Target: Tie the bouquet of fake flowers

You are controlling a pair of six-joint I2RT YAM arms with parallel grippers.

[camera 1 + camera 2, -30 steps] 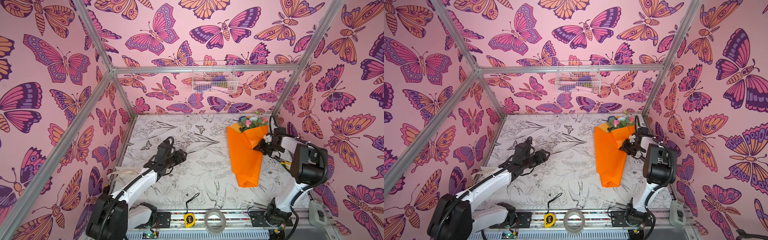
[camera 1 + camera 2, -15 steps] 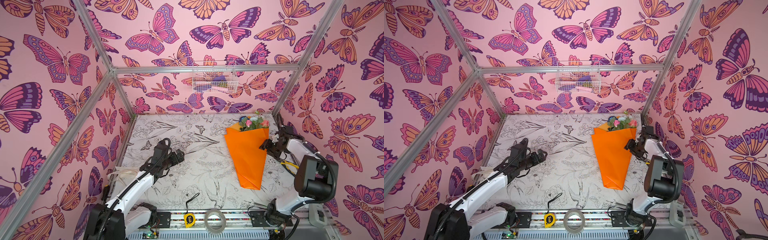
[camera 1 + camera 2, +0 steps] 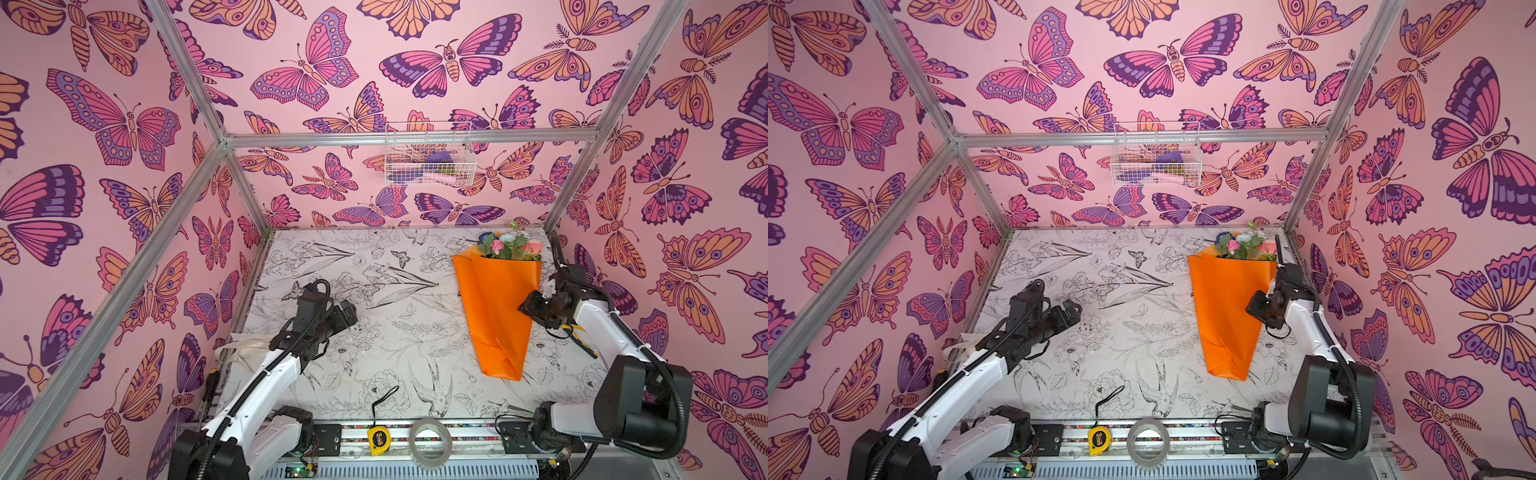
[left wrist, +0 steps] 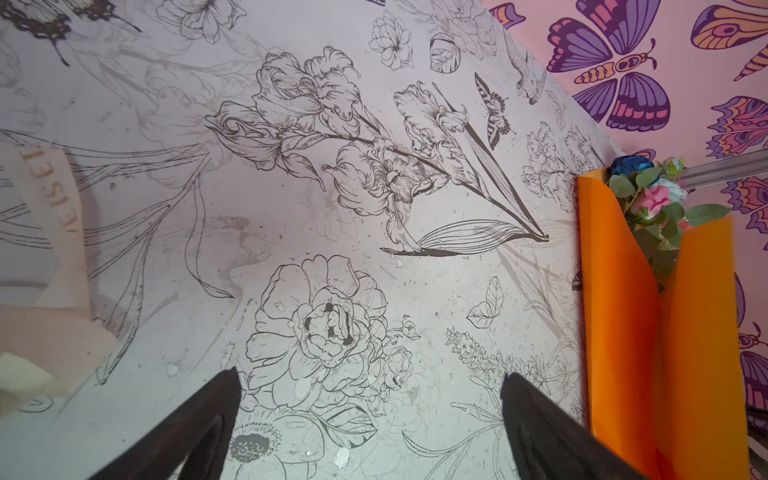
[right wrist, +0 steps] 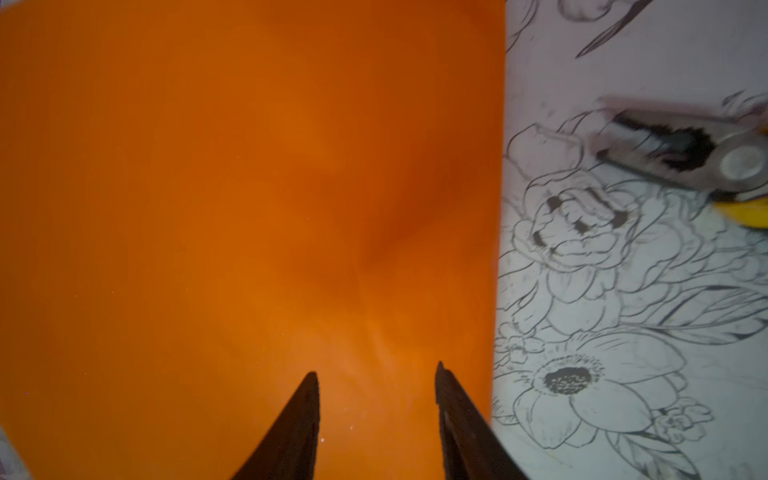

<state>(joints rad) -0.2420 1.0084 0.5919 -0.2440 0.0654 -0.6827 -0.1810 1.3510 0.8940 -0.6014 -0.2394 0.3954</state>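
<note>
The bouquet of fake flowers (image 3: 494, 316) (image 3: 1225, 316) lies at the right of the table, a cone of glossy orange paper with its point toward the front. Pink, blue and peach blooms (image 3: 509, 246) stick out at the far end. My right gripper (image 3: 527, 308) (image 3: 1255, 308) (image 5: 376, 370) hovers at the wrap's right edge, jaws apart over the orange paper (image 5: 249, 208), with nothing between them. My left gripper (image 3: 348, 315) (image 3: 1070, 312) (image 4: 370, 374) is wide open over bare table at centre left, well apart from the bouquet (image 4: 623, 311).
A cream printed ribbon (image 4: 50, 195) (image 3: 245, 345) lies by the table's left edge. Yellow-handled cutters (image 3: 575, 332) (image 5: 685, 153) lie right of the bouquet. A yellow tape measure (image 3: 379, 438) and a tape roll (image 3: 430, 440) sit on the front rail. A wire basket (image 3: 428, 158) hangs on the back wall.
The left jaws opened wider and that arm drew back slightly. The orange wrap spread flatter and wider, while the right gripper shifted a little along its right edge.
</note>
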